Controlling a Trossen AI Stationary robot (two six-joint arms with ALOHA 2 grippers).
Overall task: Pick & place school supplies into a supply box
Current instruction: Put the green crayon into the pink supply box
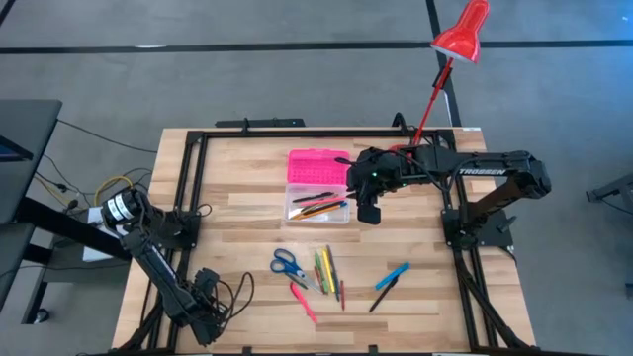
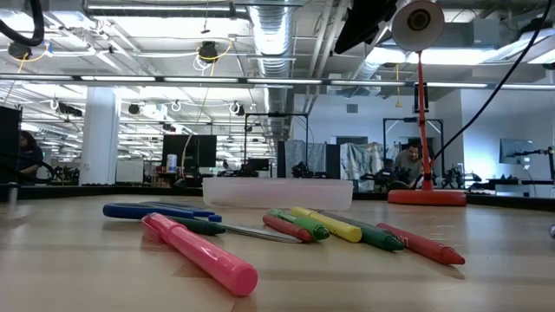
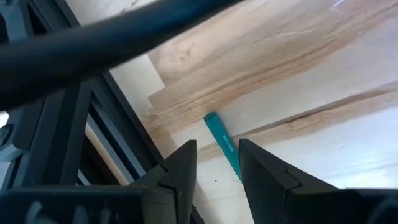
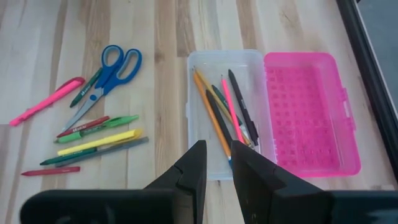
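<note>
The supply box stands open at the table's far middle. Its clear base [image 1: 318, 205] [image 4: 194, 143] holds several pens and pencils, and its pink lid [image 1: 318, 166] [image 4: 308, 112] is folded back. Loose on the wood lie blue scissors [image 1: 287, 262] [image 4: 112, 68], a pink marker [image 1: 302, 300] [image 2: 204, 256], a green, yellow and red cluster [image 1: 326, 272] [image 4: 93, 140], and a blue pen [image 1: 393, 275]. My right gripper [image 1: 368, 211] [image 4: 217, 146] hangs high over the base's end, narrowly open and holding nothing. At the near left corner, my left gripper [image 1: 210, 294] [image 3: 216, 144] points down, open astride a teal pen [image 3: 219, 137]. My left gripper comes from above with one finger on each side of the teal pen, which lies slantwise on the wood. One end of the pen [image 3: 237, 171] runs out of sight behind a finger [image 3: 261, 171]. I cannot tell whether that finger touches it.
A red desk lamp [image 1: 463, 35] stands at the far right, with its base [image 2: 425, 198] to the right of the box. A black frame rail [image 3: 93, 124] runs along the table's left edge, close to my left gripper. Bare wood lies between the box and the loose supplies.
</note>
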